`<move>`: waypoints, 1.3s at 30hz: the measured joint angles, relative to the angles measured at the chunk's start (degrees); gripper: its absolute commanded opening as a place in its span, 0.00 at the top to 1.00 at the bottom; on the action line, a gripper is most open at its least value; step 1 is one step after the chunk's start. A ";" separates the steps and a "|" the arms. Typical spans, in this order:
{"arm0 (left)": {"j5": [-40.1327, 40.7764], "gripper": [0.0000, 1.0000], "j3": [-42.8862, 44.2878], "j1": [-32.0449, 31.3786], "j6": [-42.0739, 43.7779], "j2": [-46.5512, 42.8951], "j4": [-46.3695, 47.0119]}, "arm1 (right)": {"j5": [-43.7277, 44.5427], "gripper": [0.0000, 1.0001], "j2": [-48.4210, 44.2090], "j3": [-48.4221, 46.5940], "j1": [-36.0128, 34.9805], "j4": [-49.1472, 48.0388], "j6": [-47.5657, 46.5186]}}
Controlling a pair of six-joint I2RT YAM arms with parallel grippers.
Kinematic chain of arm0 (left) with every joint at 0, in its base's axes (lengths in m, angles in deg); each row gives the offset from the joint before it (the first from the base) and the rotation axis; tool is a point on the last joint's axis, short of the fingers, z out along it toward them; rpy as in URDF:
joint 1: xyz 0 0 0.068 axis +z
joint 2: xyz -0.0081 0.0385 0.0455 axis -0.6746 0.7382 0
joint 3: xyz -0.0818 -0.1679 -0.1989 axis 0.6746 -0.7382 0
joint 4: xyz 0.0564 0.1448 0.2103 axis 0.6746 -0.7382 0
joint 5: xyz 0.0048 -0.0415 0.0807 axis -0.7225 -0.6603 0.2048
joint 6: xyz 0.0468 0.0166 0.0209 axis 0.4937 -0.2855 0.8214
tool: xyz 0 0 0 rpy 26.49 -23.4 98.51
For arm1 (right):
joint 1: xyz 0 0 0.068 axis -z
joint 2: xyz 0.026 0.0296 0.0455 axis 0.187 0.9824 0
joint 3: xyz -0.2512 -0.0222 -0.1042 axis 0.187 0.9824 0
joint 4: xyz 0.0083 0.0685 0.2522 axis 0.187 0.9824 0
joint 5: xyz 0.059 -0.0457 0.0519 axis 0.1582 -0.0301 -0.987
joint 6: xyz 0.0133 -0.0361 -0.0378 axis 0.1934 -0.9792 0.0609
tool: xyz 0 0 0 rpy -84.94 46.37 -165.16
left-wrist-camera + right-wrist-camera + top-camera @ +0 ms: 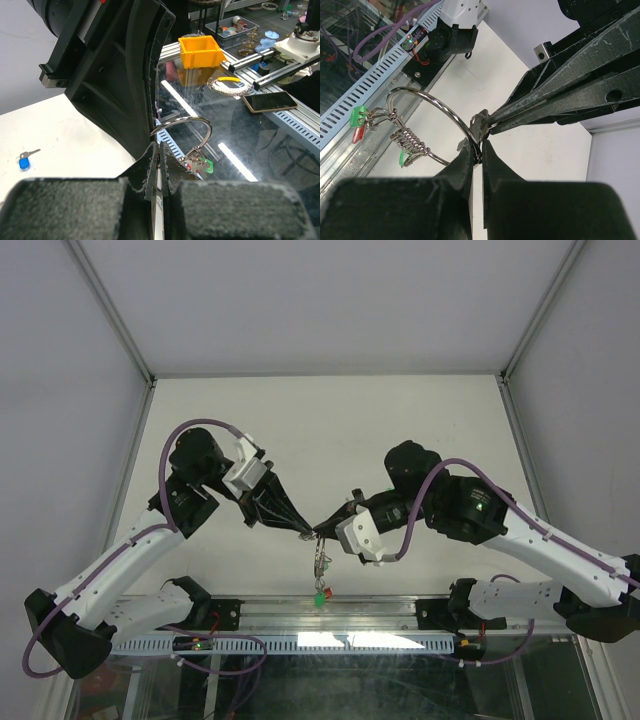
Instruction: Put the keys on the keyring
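The keyring (438, 105), a thin silver wire ring, hangs in the air between both arms. Green-capped (357, 116) and red-capped (357, 134) keys dangle from a coiled link on it. My right gripper (479, 148) is shut on the ring's wire. My left gripper (160, 150) is shut on a small silver key (481, 127), whose tip touches the ring just above the right fingers. In the top view the two grippers meet tip to tip, left (304, 530) and right (326, 531), with the ring (320, 562) hanging below. A blue-capped key (23, 161) lies on the white table.
An aluminium rail and a white cable duct (300, 640) run along the table's near edge below the ring. Off the table, the left wrist view shows a yellow bin (200, 50) and a phone (270, 101). White walls enclose the table's far and side edges.
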 measured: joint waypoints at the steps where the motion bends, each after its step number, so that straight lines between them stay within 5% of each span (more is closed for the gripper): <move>1: -0.09 1.00 0.00 -0.02 0.00 0.00 0.00 | 0.00 1.00 0.09 -0.02 0.00 0.04 -0.04; 39: -3.45 1.00 0.11 -1.18 -3.41 2.51 0.98 | -0.02 1.00 1.81 -2.56 -0.33 4.39 -1.55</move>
